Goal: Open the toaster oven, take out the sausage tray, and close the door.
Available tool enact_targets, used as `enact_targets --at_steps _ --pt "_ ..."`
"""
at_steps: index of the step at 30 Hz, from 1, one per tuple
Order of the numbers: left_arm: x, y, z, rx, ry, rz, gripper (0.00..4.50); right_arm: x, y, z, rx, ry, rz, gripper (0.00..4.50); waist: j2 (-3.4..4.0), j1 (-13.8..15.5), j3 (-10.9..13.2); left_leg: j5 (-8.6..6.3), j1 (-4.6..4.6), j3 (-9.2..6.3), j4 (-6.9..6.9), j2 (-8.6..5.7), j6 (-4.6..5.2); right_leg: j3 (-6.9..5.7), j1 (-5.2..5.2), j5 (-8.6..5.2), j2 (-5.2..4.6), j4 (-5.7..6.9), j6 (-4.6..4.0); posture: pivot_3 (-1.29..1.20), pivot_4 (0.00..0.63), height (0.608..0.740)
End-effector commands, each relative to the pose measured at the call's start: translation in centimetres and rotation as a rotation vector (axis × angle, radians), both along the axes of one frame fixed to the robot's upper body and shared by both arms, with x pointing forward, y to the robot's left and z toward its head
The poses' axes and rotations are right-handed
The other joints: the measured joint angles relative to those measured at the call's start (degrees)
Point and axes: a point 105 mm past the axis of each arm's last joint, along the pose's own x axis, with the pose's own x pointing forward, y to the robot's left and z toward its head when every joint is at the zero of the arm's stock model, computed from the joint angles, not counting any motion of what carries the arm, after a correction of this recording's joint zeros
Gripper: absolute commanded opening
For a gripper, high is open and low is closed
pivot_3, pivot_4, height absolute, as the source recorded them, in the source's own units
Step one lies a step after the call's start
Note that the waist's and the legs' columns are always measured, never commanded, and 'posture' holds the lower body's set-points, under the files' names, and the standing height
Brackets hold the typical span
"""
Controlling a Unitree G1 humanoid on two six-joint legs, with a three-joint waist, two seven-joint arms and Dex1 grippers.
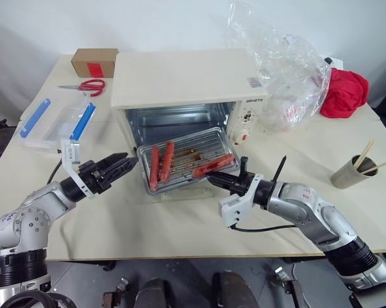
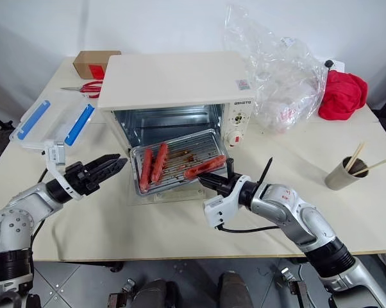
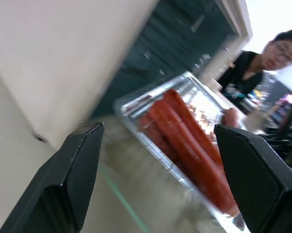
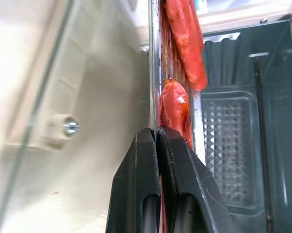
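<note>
Cream tabletop carries the oven near its middle, with a crumpled clear bag leaning against the oven's right side and a red cloth beyond it. A clear box with blue clips lies to the oven's left, red scissors and a cardboard box behind that. A paper cup holding chopsticks stands well off to the right. The door lies flat open under the tray, which is out of the cavity, shiny metal, holding two sausages at its left and one at its right. The right gripper is pressed together on the tray's front right rim. The left gripper is spread, just beside the tray's left edge, not touching.
</note>
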Motion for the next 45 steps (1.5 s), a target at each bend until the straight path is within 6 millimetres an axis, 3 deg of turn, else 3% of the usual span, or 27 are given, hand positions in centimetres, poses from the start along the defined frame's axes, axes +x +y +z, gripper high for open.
enact_targets --at_steps 1,11,15,18,24,28,43,45 --pt "-0.9 -0.4 0.2 -0.002 0.09 -0.051 3.87 -0.6 -0.2 2.0 0.041 -0.05 0.023 0.03 0.0 0.01 0.0 0.0 0.01 0.0 0.0 0.02 -0.01 0.0 0.0 0.0 0.02 0.0 0.0 0.0 0.15 0.74" --pt "-1.2 0.4 0.4 -0.135 0.388 -0.085 3.87 -1.8 0.0 2.9 0.046 -0.053 0.096 0.03 -0.01 0.13 0.0 0.01 0.03 -0.04 0.09 0.02 0.0 0.02 0.06 0.0 0.0 0.04 0.0 0.0 0.15 0.74" --pt "-0.8 -0.1 1.1 -0.21 0.422 -0.101 3.87 -2.1 0.2 3.1 0.038 -0.058 0.122 0.03 -0.01 0.2 0.0 0.01 0.05 -0.07 0.16 0.02 0.0 0.03 0.13 0.0 -0.03 0.03 0.0 0.0 0.15 0.74" --pt "-0.7 -0.4 0.9 -0.212 0.45 -0.103 3.28 -2.2 0.3 3.2 0.035 -0.059 0.134 0.0 -0.01 0.15 0.0 0.01 0.05 -0.09 0.22 0.01 0.0 0.02 0.15 0.0 -0.03 0.06 0.0 0.0 0.15 0.74" --pt "-1.2 -0.9 0.5 -0.202 0.49 -0.128 1.58 -1.9 0.3 3.7 0.038 -0.061 0.135 0.0 -0.01 0.0 0.0 0.01 0.05 -0.09 0.29 0.03 0.0 0.04 0.15 0.0 0.0 0.1 0.0 0.0 0.15 0.74" --pt "-1.2 -0.8 0.1 -0.201 0.511 -0.107 1.58 -1.8 0.4 3.9 0.041 -0.065 0.139 0.0 -0.01 0.07 0.0 0.01 0.04 -0.08 0.37 0.03 0.0 0.05 0.17 0.0 -0.01 0.12 0.0 0.0 0.15 0.74" --pt "-1.7 -3.7 -0.8 -0.305 0.649 -0.226 1.58 -2.0 0.9 4.0 0.046 -0.034 0.196 0.0 -0.01 0.11 0.0 0.0 0.05 -0.11 0.51 0.09 0.0 0.11 0.22 0.0 -0.04 0.17 0.0 0.0 0.15 0.74" --pt "-2.2 -4.0 -1.3 -0.299 0.681 -0.238 1.22 -2.0 0.9 3.9 0.049 -0.014 0.203 0.0 -0.01 0.08 0.0 0.0 0.05 -0.12 0.51 0.1 0.0 0.1 0.22 0.0 -0.03 0.18 0.0 0.0 0.15 0.74"
